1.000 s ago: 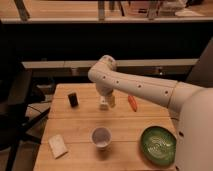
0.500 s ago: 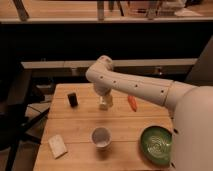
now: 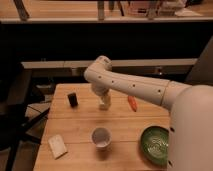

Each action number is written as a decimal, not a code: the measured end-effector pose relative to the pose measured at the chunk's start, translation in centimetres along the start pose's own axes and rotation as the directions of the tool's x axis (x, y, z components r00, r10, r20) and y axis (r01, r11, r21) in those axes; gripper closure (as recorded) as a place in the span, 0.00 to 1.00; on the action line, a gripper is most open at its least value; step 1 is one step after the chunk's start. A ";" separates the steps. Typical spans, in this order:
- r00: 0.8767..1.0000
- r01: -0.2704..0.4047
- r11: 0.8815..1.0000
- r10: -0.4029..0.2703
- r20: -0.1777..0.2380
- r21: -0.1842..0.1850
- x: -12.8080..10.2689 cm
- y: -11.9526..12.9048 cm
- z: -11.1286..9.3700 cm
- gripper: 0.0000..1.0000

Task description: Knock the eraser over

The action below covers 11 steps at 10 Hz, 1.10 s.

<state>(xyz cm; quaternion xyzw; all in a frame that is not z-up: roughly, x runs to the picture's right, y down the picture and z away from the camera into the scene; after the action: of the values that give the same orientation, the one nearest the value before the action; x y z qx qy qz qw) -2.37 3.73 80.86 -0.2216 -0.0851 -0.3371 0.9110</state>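
At the left of the camera view, near the front edge of the pale wooden worktop (image 3: 125,125), lies a flat whitish rectangular pad (image 3: 57,146), which plays no part in the move. Further back and a little to the right stands the small black rectangular eraser (image 3: 73,99). It is upright, its long axis vertical, on bare wood and apart from everything else.

Next to the right comes the robot's pale two-finger hand (image 3: 104,103), hanging from the white arm (image 3: 135,87) and pointing down close over the worktop. It looks open, and nothing shows between the fingers. It sits near the eraser but not touching it, at about the same depth on the worktop, with clear wood in the gap between them.

So the eraser lies to the left of the hand as the camera sees it. Since the block is taller than it is wide, a sideways sweep in that direction that meets it above its base should tip it.

In front of the hand stands a white round cup (image 3: 101,137), out of that path. Right of the hand lies a small orange object (image 3: 132,102), and at the front right sits a green round bowl (image 3: 155,145), both on the far side from the eraser.
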 end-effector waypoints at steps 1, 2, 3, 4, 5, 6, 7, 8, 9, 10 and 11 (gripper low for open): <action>1.000 0.004 1.000 -0.004 0.004 0.001 0.0 -0.1 0.1 0.20; 1.000 0.010 1.000 -0.010 0.007 0.002 -0.1 -0.3 0.1 0.20; 1.000 0.018 1.000 -0.018 0.010 0.006 -0.4 -0.6 0.1 0.20; 1.000 0.024 1.000 -0.024 0.014 0.009 -0.5 -0.6 0.2 0.20; 0.999 0.029 1.000 -0.029 0.017 0.012 -0.5 -0.7 0.3 0.20; 0.999 0.034 0.999 -0.034 0.021 0.013 -0.6 -0.8 0.4 0.20; 0.999 0.040 0.999 -0.041 0.025 0.015 -0.7 -0.9 0.4 0.20; 0.999 0.043 0.999 -0.044 0.026 0.017 -0.8 -1.0 0.5 0.20; 0.998 0.048 0.999 -0.048 0.028 0.019 -0.9 -1.1 0.5 0.20; 0.998 0.053 0.998 -0.054 0.031 0.022 -1.0 -1.2 0.6 0.20; 0.998 0.058 0.998 -0.059 0.033 0.023 -1.1 -1.4 0.7 0.20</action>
<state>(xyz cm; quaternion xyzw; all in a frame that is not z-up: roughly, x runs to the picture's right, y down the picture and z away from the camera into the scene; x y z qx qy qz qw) -4.13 3.76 81.61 -0.2149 -0.1107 -0.3590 0.9015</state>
